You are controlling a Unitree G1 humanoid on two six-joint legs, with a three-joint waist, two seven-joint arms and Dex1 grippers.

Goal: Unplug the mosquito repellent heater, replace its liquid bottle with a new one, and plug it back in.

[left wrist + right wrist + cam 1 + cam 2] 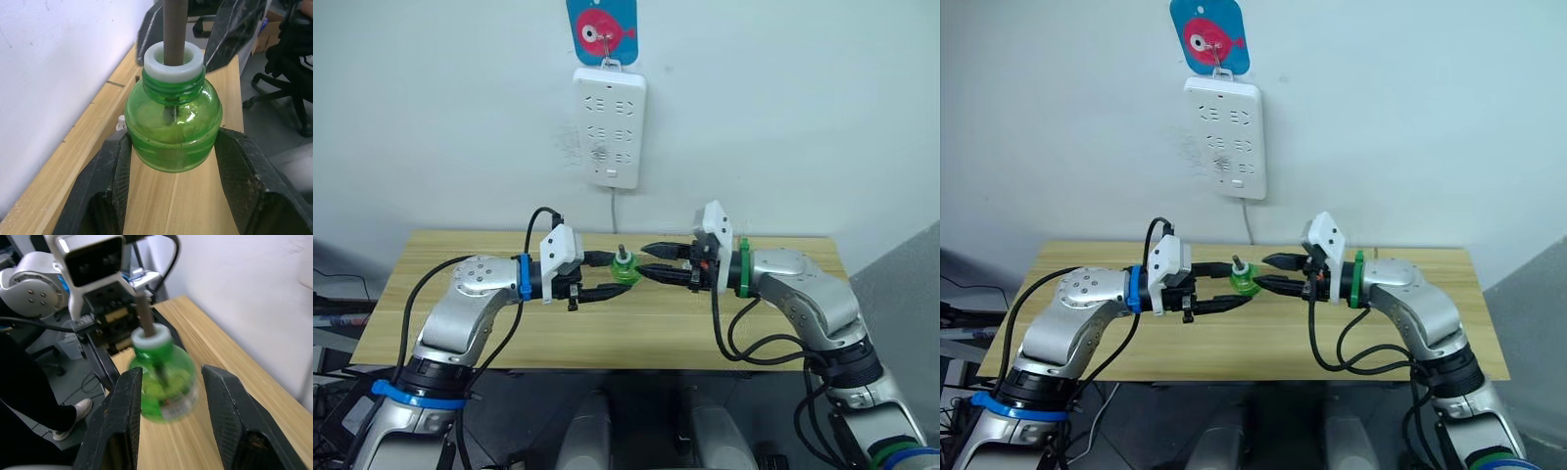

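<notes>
A green liquid bottle [624,269], with a white collar and a brown wick rising from its neck, is held above the wooden table [460,333] between the two arms. It is gripped by the left gripper [171,161]: in the left wrist view the rounded body of the bottle is seen pressed between the two black fingers [115,171], one on each side, with the neck and wick standing clear beyond the fingertips. The right gripper [171,377] is brought up from the opposite side with its fingers spread apart; in the right wrist view the bottle is seen in the gap between them, and contact with either finger cannot be made out. A white power strip [608,127] is hung on the wall above the table under a blue card with a red fish [602,31], its cable running down behind the table. In the right wrist view a person's dark trouser leg and white shoe [73,413] are seen beside the table.
</notes>
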